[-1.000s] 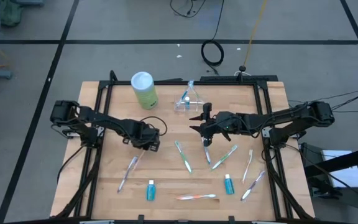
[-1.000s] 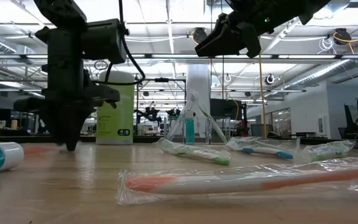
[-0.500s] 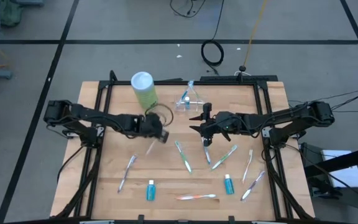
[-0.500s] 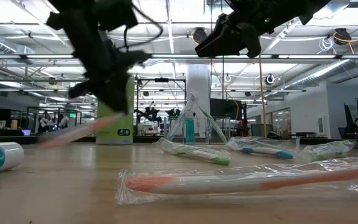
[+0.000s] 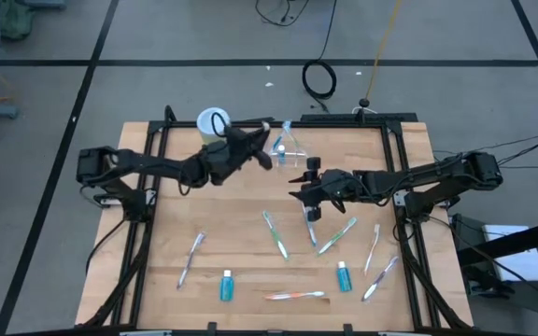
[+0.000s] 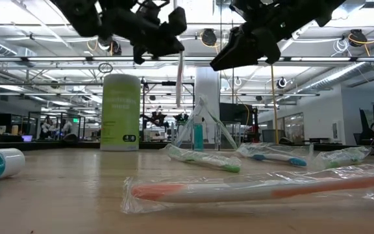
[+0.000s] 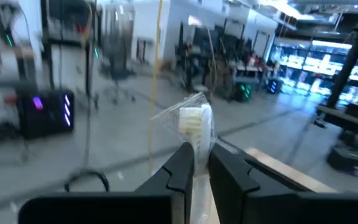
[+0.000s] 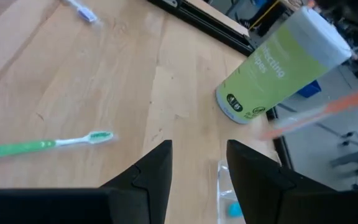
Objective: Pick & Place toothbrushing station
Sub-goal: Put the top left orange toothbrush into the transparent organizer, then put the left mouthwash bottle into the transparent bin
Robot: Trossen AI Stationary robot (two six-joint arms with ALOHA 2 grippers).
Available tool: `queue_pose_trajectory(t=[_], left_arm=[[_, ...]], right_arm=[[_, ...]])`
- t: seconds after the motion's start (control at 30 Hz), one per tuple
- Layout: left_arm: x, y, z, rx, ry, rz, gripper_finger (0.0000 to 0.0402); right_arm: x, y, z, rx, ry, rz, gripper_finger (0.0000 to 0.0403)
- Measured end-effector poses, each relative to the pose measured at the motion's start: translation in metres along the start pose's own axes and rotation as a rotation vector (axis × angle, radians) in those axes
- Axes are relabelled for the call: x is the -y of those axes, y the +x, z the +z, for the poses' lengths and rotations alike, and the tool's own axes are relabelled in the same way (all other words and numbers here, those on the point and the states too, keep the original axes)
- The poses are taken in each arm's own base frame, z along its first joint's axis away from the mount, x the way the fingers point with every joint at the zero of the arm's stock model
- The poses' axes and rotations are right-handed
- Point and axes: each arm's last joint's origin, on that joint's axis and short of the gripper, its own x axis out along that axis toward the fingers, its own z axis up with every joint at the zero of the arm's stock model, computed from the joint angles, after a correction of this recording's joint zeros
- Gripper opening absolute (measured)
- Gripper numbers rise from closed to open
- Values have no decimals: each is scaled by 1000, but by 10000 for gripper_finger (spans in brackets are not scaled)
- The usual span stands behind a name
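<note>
High view: left arm [image 5: 171,168] stretched up-table, fingers [image 7: 185,165] pinching a wrapped toothbrush [image 7: 196,124].

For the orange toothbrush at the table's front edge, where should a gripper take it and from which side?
Grip the orange toothbrush at mid-handle, coming straight down from above. It lies flat in its clear wrapper, its length running left to right in the high view, so the fingers should close across the slim handle. Nothing lies against it; the nearest blue tube is apart, so a vertical approach looks clear.
</note>
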Motion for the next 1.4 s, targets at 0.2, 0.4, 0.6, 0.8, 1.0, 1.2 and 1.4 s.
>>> queue_pose_trajectory(t=[0.2, 0.4, 0.6, 0.8, 1.0, 1.2, 1.4], left_arm=[[-9, 24, -33, 71, 124, 41, 37], [-22, 38, -68, 13, 123, 83, 29], [-28, 40, -81, -101, 151, 103, 65], [-29, 40, -84, -128, 233, 86, 89], [-30, 36, -71, -158, 306, 119, 131], [-29, 16, -43, -280, 349, 109, 189], [-24, -22, -4, -378, 360, 15, 208]], right_arm=[[0, 0, 0, 1, 21, -1, 144], [0, 0, 0, 1, 21, -1, 144], [0, 0, 0, 1, 20, -1, 144], [0, 0, 0, 1, 20, -1, 144], [0, 0, 0, 1, 82, -1, 144], [0, 0, 0, 1, 160, -1, 144], [0, 0, 0, -3, 218, 1, 144]])
